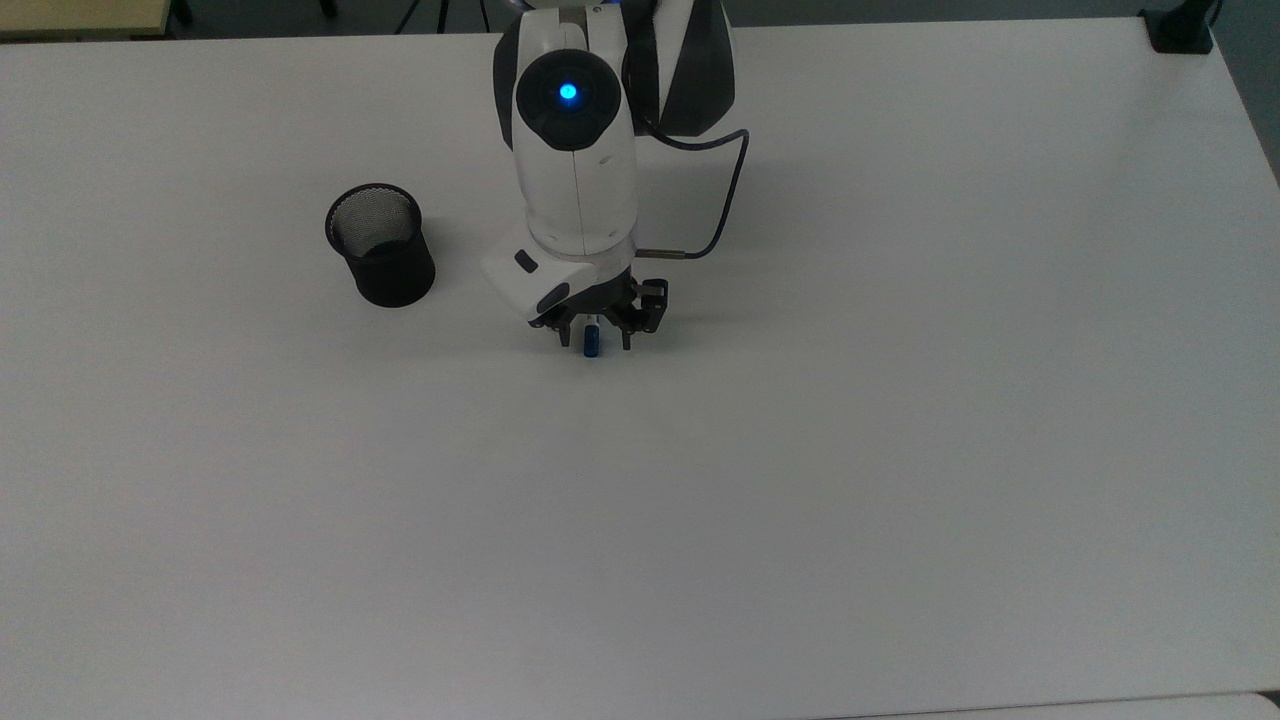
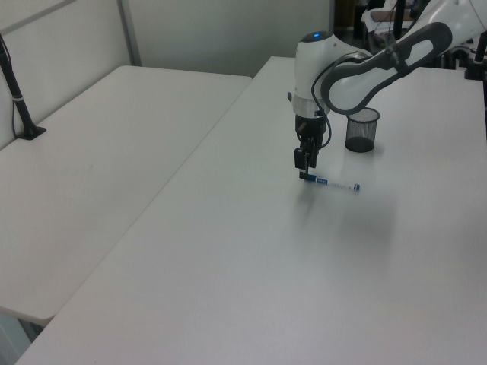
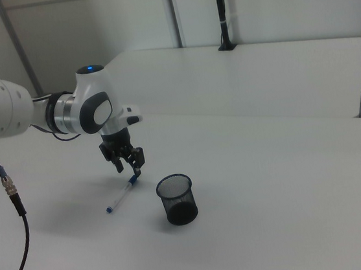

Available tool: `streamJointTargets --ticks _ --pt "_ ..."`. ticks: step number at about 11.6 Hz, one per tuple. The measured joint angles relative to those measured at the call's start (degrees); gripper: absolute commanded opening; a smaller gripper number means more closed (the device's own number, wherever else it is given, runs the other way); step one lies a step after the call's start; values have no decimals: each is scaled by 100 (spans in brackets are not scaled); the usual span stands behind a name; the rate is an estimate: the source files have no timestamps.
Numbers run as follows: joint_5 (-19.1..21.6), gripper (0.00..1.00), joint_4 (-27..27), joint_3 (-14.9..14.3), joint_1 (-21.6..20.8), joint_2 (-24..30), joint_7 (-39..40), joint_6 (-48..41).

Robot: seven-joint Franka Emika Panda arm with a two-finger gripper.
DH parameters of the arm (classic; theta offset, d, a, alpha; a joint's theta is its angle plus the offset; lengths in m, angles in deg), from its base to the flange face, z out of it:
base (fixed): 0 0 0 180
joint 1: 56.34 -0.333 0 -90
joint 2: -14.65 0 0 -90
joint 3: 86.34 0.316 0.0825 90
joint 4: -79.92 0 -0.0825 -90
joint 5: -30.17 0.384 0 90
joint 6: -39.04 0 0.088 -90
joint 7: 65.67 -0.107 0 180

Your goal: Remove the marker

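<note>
White marker (image 2: 337, 184) flat on table (image 1: 800, 450); pincer (image 1: 592, 340) spread apart over its blue cap.

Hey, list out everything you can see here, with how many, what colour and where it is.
marker: one, white barrel with blue cap and blue end tip, lying flat on the table, cap end between the gripper's fingers
mesh cup: one, black, upright on the table, apart from the marker, to the top view's left of the arm
table: one, white, under everything
second table: one, white, on the left view's left
clamp post: one, black, on the second table's edge
cable: one, dark, looping from the wrist
arm: one, white with a blue light
gripper: one, black, open, low over the marker's cap
</note>
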Motion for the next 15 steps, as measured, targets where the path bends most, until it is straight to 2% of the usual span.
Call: streamJointTargets --ticks 4,6,9,12,15 --pt "-99 100 141 -14 25 303 -3 -158" --pt "-366 100 260 -26 78 820 -15 -889" --pt "-376 100 1081 -99 206 1352 -54 -2680" --pt "-376 100 1247 -112 376 1787 -78 -3096" --pt "-304 100 1151 -330 433 2291 -82 -3355"
